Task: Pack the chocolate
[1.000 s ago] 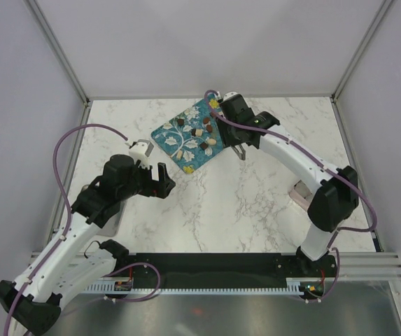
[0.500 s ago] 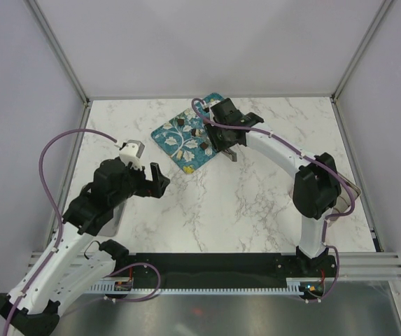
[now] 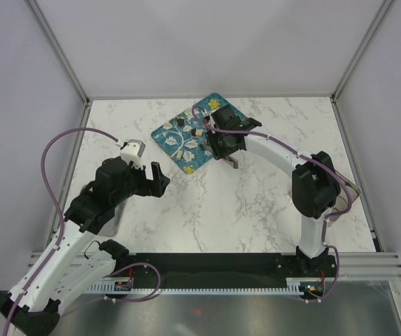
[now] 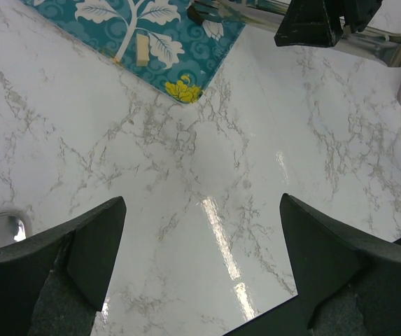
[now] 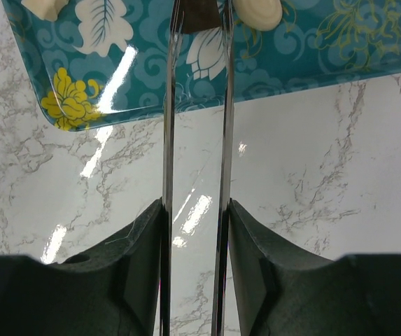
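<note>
On the teal tray, at the far middle of the marble worktop: the chocolate. Tray turned like a diamond, one corner toward the arms. Dark brown, light brown and cream pieces loosely spread over the tray, some rounded, some small oblong blocks with a clear long axis.

At the tray's right edge, right fingers partly closed on a pair of metal tongs, pressing both blades from outside. Long axis of the tongs straight out from the wrist, tips over the tray, hinge end back over the worktop. Tips either side of one dark brown piece, with a cream piece just beside it. Pinched or only bracketed: cannot tell.

Over the worktop near the tray's near corner, left fingers spread fully wide, nothing between them.
</note>
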`<action>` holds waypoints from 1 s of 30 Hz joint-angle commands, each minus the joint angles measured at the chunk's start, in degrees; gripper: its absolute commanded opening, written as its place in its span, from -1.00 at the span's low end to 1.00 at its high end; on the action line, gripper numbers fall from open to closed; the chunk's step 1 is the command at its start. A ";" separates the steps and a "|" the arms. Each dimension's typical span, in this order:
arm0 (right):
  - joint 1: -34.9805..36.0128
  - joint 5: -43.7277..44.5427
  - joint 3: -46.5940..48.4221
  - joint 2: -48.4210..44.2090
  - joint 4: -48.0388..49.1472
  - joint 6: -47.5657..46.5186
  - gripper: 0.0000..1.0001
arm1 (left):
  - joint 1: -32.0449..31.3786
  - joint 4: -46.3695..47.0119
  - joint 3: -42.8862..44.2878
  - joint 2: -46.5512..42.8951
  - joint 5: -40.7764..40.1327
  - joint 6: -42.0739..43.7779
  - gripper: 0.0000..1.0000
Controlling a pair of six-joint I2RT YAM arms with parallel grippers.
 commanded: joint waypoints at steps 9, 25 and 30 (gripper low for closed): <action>0.31 -1.12 -1.19 0.99 2.75 0.92 -0.06 | -0.17 0.60 0.94 0.45 -0.77 1.94 0.98; 1.27 -2.53 0.22 3.01 2.84 2.68 -0.06 | -0.17 0.60 0.86 1.06 -0.85 2.03 0.98; 1.27 -2.18 0.66 2.14 2.93 3.82 -0.28 | -0.17 0.60 0.77 1.06 -0.77 2.03 0.98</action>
